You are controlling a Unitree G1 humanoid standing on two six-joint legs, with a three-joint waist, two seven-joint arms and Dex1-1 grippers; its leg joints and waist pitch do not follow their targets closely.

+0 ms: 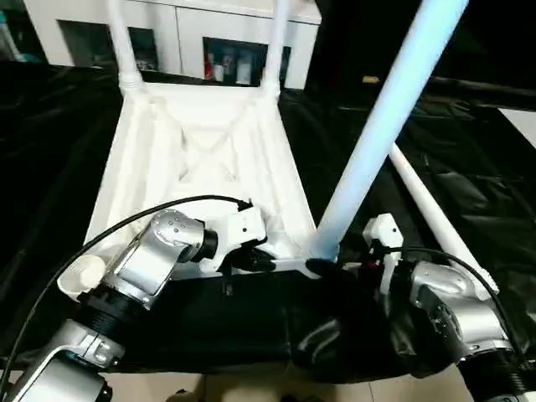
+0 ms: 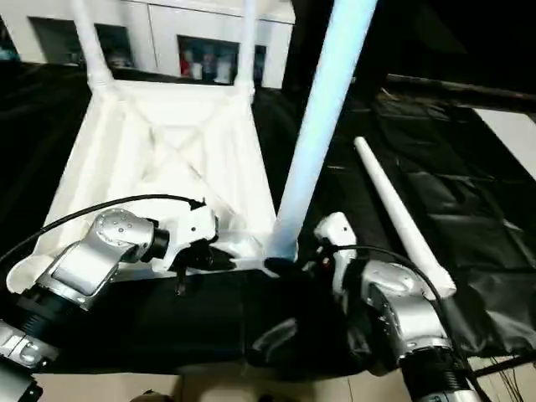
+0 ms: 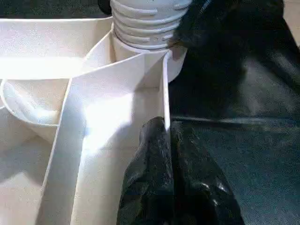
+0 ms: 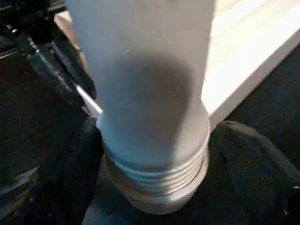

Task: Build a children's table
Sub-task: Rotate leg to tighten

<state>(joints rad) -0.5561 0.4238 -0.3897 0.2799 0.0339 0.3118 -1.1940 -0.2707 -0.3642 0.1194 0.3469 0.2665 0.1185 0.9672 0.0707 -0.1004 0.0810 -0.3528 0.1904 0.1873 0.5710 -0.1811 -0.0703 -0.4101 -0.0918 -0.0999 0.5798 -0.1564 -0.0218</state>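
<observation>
The children's table top (image 1: 201,151) lies upside down on a black cloth, its ribbed underside showing. Two legs (image 1: 121,42) (image 1: 276,42) stand in its far corner sockets. A third leg (image 1: 377,126) stands tilted at the near right corner, its threaded end (image 4: 154,183) at the socket. My right gripper (image 4: 157,133) is open, with one finger on each side of that threaded end. My left gripper (image 3: 161,136) is shut on the thin near rim (image 3: 165,93) of the top, just left of that corner. A fourth leg (image 2: 394,209) lies loose on the cloth to the right.
The near left corner socket (image 1: 79,276) stands without a leg. A white cabinet with glass doors (image 1: 226,42) stands behind the table top. Black cloth (image 1: 50,167) covers the surface all around, and light floor (image 1: 523,126) shows at the near edge.
</observation>
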